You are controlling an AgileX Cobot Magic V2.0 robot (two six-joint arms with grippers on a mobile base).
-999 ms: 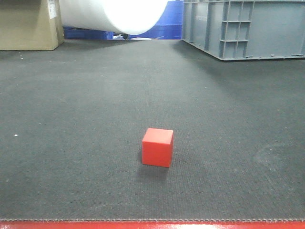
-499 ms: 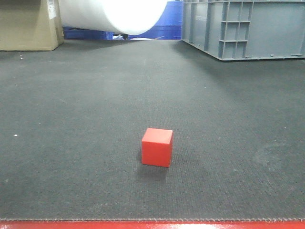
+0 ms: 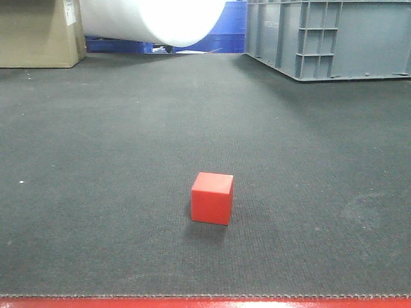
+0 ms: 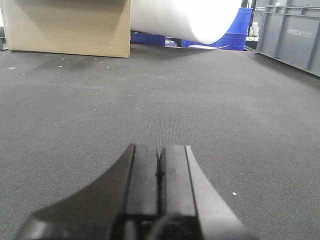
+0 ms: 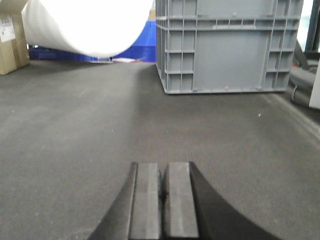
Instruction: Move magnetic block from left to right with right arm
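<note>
The red block (image 3: 212, 198) sat untouched on the mat (image 3: 96, 160); the right gripper (image 5: 163, 200), pressed closed and empty, needed opening before being lowered squarely over it.

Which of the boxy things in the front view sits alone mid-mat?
The magnetic block, the small red cube. The cardboard box and grey crate stand at the mat's far edge.
</note>
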